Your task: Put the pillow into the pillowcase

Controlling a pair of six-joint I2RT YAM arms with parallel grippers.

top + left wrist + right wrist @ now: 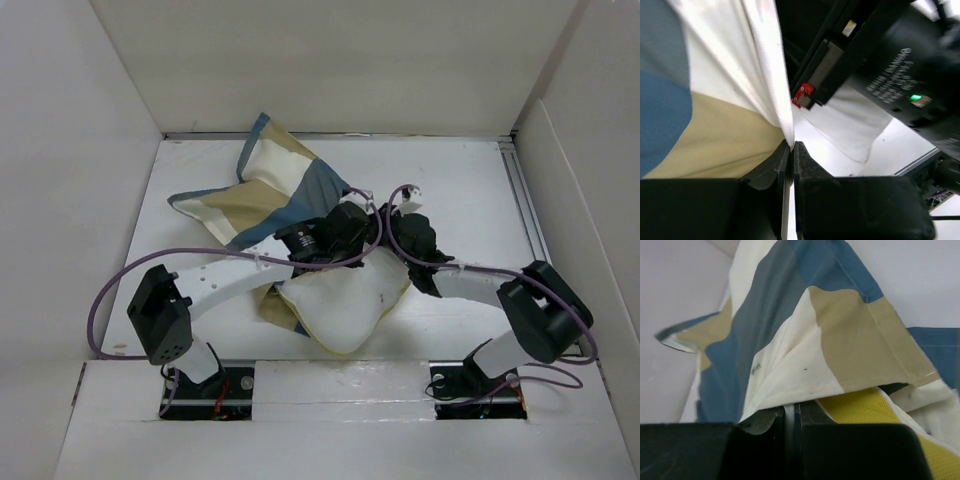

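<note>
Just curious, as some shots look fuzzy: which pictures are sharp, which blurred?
Top external: sharp, evenly lit, soft shadows. Left wrist: the pillowcase is soft, the black housing beyond smeared. Right wrist: fabric seams crisp; the right claw at the bottom is dark and blurred.

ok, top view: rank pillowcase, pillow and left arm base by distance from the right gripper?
1. pillowcase: pinched in the right gripper.
2. pillow: right beside it, toward the bases and slightly left.
3. left arm base: far left, near edge.

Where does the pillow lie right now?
In the top view, the pillow lies at the near middle of the table, just in front of the bunched pillowcase and touching it.
</note>
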